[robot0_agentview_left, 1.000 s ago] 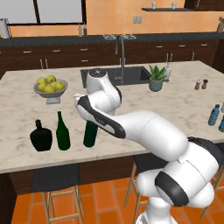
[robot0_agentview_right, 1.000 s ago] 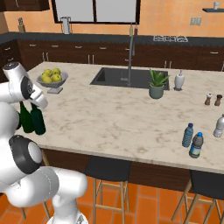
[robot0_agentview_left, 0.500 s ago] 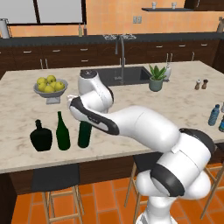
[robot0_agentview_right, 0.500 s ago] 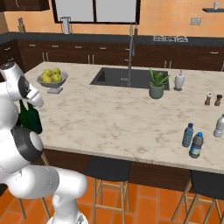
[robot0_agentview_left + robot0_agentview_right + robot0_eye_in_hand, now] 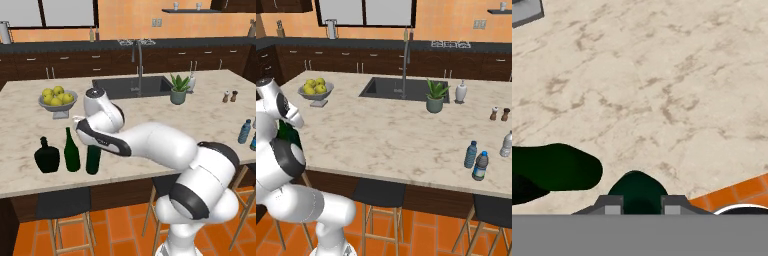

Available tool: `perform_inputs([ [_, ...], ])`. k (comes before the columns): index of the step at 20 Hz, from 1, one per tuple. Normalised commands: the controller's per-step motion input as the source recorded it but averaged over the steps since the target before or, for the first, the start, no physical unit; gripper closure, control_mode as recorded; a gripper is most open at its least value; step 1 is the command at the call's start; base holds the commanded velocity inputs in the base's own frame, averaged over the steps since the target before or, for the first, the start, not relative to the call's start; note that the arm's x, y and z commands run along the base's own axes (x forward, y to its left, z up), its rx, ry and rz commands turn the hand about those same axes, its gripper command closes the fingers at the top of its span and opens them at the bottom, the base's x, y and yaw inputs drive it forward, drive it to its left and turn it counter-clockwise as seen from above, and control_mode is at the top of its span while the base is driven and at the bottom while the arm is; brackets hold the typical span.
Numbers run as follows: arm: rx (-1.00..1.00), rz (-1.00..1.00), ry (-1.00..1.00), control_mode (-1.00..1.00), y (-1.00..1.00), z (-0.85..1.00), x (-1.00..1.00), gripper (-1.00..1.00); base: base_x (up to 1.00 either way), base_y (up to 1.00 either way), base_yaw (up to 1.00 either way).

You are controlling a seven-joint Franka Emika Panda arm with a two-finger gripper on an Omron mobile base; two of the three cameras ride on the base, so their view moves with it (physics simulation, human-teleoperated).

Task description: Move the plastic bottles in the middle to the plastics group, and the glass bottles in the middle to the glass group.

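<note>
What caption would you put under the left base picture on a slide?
Robot arm sets a dark green bottle on the marble island beside another green bottle and a squat black bottle.

The arm (image 5: 165, 150) is glossy white, built of fat rounded segments. Dark grey bands ring its joints, widest at the bulbous base link. The two finger tips (image 5: 612, 204) are small, grey and squared

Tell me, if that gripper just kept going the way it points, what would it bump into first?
Probably the dark green bottle that already sits between the gripper fingertips, then the marble counter under it. It seems to point down; depth is hard to judge.
</note>
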Motion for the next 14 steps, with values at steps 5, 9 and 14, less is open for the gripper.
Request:
perform_inputs([
  [5, 0.0, 0.0, -0.01, -1.0, 0.19, -0.36, 0.0, 1.0, 0.0, 0.0, 0.0],
  [9, 0.0, 0.0, 0.0, -1.0, 0.25, -0.33, 0.0, 1.0, 0.0, 0.0, 0.0],
  [14, 0.0, 0.0, 0.0, -1.0, 0.17, -0.25, 0.02, 1.0, 0.0, 0.0, 0.0],
])
